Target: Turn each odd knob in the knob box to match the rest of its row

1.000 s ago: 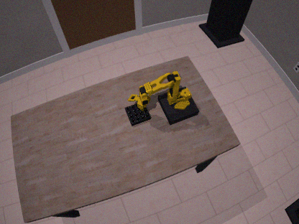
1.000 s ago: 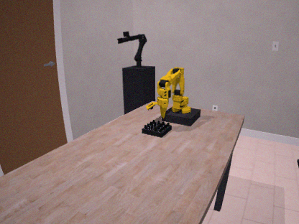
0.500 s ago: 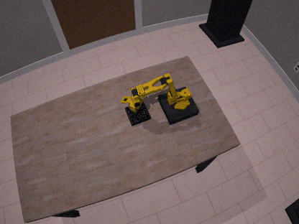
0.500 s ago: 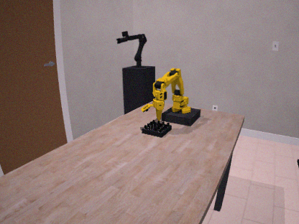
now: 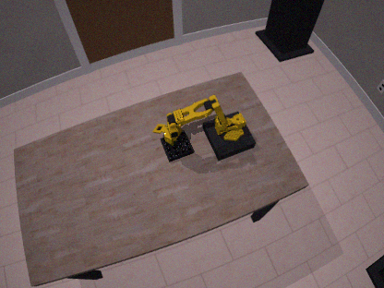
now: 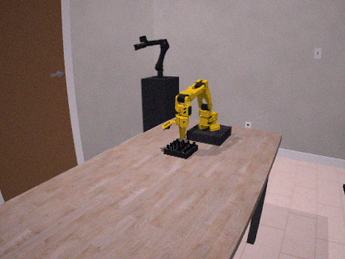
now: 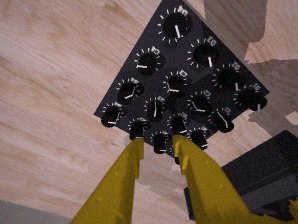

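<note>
On the black knob box, nearer the far short edge of the bench than the near one, tiny white letters seem to say D4, D3 and C4 by three knobs, and the others are too small or blurry to read.

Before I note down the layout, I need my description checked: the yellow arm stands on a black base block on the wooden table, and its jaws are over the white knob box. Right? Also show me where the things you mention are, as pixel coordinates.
Not quite: the knob box (image 5: 172, 157) (image 6: 174, 154) (image 7: 112, 97) is black, as the exterior view shows. The rest of your description holds.
</note>
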